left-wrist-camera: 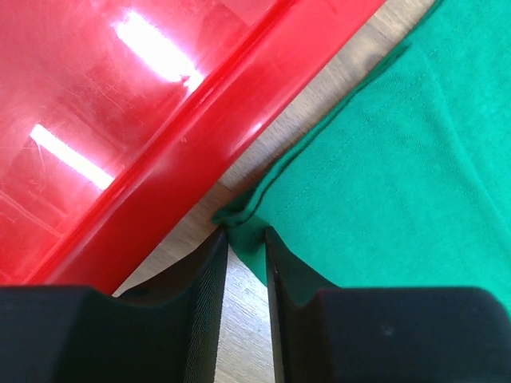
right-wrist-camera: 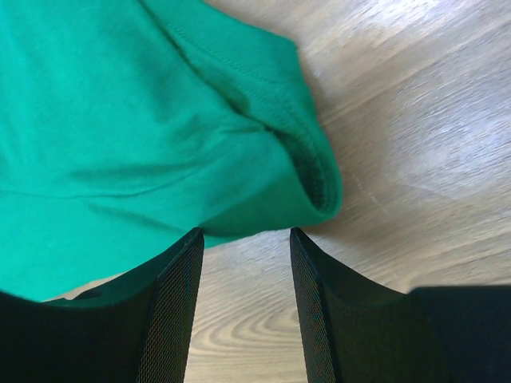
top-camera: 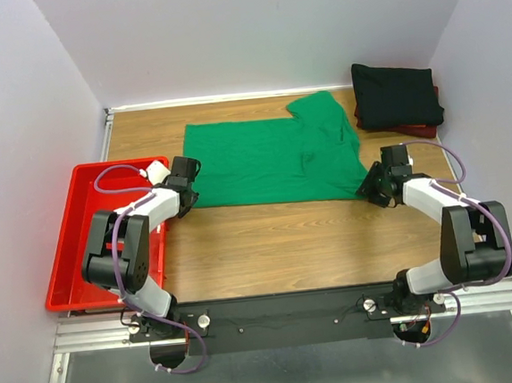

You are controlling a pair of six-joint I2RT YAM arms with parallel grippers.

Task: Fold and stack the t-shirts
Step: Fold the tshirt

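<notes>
dark red t-shirt (top-camera: 421, 129) mostly hidden under black t-shirt (top-camera: 395, 94), red tray (left-wrist-camera: 184, 171) cropped in left wrist view

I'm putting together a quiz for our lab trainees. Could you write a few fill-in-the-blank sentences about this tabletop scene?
1. The spread-out t-shirt is coloured ___.
2. The folded t-shirt lying on the dark red t-shirt is ___.
3. The red tray sits beside the ___ arm.
4. The right gripper is at the spread-out t-shirt's near ___ corner.

Missing words: green; black; left; right.
</notes>
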